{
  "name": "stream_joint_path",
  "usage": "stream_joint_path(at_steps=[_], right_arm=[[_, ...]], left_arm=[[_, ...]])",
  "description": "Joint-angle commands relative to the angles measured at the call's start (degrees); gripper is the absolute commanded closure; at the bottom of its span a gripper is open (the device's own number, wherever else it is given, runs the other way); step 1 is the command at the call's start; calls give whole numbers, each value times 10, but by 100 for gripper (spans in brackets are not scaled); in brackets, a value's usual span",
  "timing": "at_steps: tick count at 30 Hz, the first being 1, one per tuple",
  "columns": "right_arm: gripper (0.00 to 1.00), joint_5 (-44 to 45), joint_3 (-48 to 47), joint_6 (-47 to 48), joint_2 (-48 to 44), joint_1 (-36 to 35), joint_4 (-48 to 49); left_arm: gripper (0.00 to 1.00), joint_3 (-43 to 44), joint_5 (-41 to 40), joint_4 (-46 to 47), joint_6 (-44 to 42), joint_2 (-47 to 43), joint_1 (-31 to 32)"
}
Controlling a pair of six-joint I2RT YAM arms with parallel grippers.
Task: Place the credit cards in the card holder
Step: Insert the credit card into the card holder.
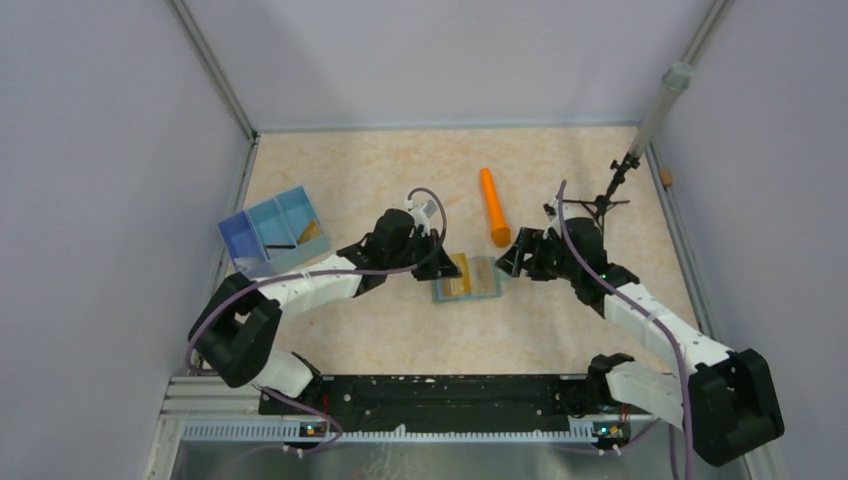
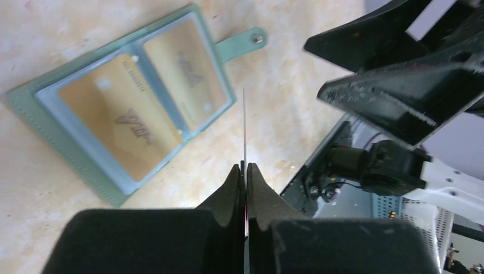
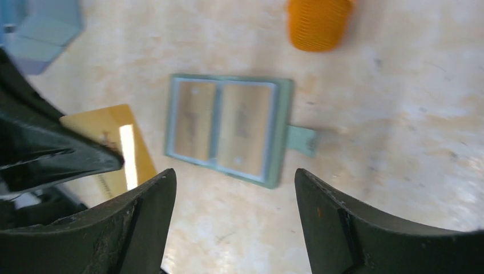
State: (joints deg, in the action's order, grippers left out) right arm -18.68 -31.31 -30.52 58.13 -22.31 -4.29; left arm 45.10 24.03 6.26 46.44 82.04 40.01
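The card holder (image 1: pixel 488 281) lies open on the table between my grippers, pale blue inside, with two gold credit cards (image 2: pixel 114 114) (image 2: pixel 182 68) in its pockets. Its rim (image 2: pixel 63 136) and stud tab show in the left wrist view, and it also shows in the right wrist view (image 3: pixel 282 137). My left gripper (image 2: pixel 245 168) is shut on a third credit card (image 2: pixel 244 125), seen edge-on, held above the holder's left half. That card's gold face (image 3: pixel 114 142) shows in the right wrist view. My right gripper (image 3: pixel 234 182) is open and empty, hovering near the holder's right side (image 1: pixel 512 256).
An orange cylinder (image 1: pixel 493 208) lies just behind the holder. A blue three-compartment tray (image 1: pixel 270 232) stands at the left with a tan item (image 1: pixel 312 230) in it. A thin dark stand (image 1: pixel 620 180) rises at the back right. Walls enclose the table.
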Motion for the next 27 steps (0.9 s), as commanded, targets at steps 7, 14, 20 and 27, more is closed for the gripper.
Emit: stream_joint_path(at_steps=[7, 14, 20, 27], right_arm=[[38, 113, -29, 72, 105, 25, -34], [56, 85, -36, 85, 168, 26, 13], [60, 87, -43, 87, 205, 25, 34], [64, 102, -50, 93, 225, 25, 39]], left_arm=[[100, 46, -1, -15, -27, 109, 1], [100, 63, 14, -5, -44, 156, -3], [100, 68, 42, -6, -47, 174, -19], [100, 72, 66, -18, -48, 184, -28]])
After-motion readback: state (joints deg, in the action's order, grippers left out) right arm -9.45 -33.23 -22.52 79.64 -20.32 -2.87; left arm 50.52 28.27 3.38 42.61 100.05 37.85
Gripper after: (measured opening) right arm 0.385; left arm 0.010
